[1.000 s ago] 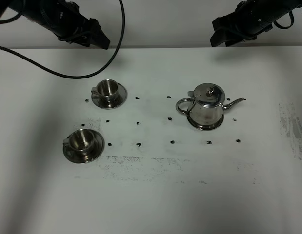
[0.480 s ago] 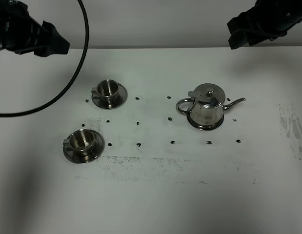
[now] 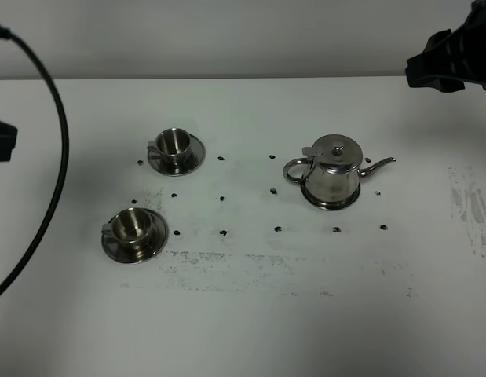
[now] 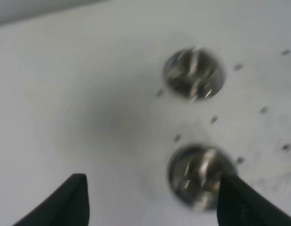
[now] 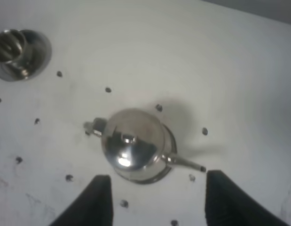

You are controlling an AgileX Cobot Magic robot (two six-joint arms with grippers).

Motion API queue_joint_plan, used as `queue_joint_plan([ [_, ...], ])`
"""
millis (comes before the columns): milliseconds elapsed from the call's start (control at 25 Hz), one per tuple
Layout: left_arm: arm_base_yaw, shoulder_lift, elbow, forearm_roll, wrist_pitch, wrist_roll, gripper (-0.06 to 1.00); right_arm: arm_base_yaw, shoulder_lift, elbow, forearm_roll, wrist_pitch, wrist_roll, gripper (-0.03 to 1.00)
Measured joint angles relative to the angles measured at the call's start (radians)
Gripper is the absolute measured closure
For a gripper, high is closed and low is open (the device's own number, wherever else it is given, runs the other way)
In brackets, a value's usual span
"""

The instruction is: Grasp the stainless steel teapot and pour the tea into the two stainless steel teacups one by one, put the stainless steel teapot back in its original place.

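Right gripper (image 5: 157,179) hangs above the tabletop with its two black fingers part open and nothing between them. The left gripper (image 4: 153,179) is also part open and empty, though its own view is blurred. In the high view the right one is a dark shape at the upper right corner, and only a small dark piece of the left one shows at the left edge.

A white table (image 3: 250,314) fills most of the frame. A black cable (image 3: 58,157) arcs down the left side. The teapot (image 3: 331,177) stands upright right of centre, lid on, spout pointing to the right of the frame and loop handle to the left. It sits on a round steel disc (image 3: 330,206), whose rim just shows under its base; neither gripper touches it.

Well apart, left of centre, the upper cup (image 3: 173,143) rests on its saucer (image 3: 195,153). The lower cup (image 3: 135,225) rests on a second saucer (image 3: 117,250) toward the lower left. Both cups are upright.

Small black dots (image 3: 223,232) lie in rows between the cups and the teapot.
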State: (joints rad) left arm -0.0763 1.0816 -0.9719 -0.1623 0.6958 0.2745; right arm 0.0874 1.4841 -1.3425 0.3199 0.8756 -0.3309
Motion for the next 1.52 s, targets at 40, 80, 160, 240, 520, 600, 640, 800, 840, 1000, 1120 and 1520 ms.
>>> queue_joint_plan([
  [40,0.0,-0.044,0.035,0.013,0.016,-0.023,0.38,0.008,-0.014,0.023,-0.001,-0.021,0.0,0.53],
  [80,0.0,-0.083,0.071,0.02,0.029,-0.035,0.38,0.02,-0.022,0.048,-0.002,-0.04,0.0,0.53],
  [160,0.0,-0.184,0.138,0.026,0.052,-0.048,0.38,0.048,-0.034,0.087,-0.006,-0.072,-0.001,0.53],
  [240,0.0,-0.277,0.201,0.027,0.084,-0.064,0.38,0.081,-0.035,0.103,-0.008,-0.079,-0.004,0.53],
  [520,0.0,-0.582,0.376,0.033,0.219,-0.143,0.38,0.177,-0.034,0.104,-0.019,-0.086,-0.008,0.53],
  [600,0.0,-0.663,0.414,0.034,0.235,-0.169,0.38,0.196,-0.034,0.104,-0.025,-0.092,-0.008,0.53],
  [640,0.0,-0.701,0.437,0.034,0.24,-0.175,0.38,0.206,-0.034,0.104,-0.026,-0.097,-0.008,0.53],
  [800,0.0,-0.815,0.489,0.034,0.254,-0.185,0.38,0.235,-0.034,0.104,-0.029,-0.111,-0.008,0.53],
  [840,0.0,-0.839,0.488,0.034,0.254,-0.186,0.38,0.241,-0.034,0.104,-0.029,-0.115,-0.008,0.53],
  [1000,0.0,-0.908,0.489,0.034,0.273,-0.209,0.38,0.254,-0.034,0.104,-0.029,-0.125,-0.008,0.53],
  [1120,0.0,-0.938,0.495,0.034,0.316,-0.225,0.38,0.255,-0.034,0.104,-0.029,-0.125,-0.008,0.53],
  [1520,0.0,-0.951,0.517,0.037,0.357,-0.233,0.4,0.269,-0.032,0.107,-0.025,-0.132,-0.027,0.53],
])
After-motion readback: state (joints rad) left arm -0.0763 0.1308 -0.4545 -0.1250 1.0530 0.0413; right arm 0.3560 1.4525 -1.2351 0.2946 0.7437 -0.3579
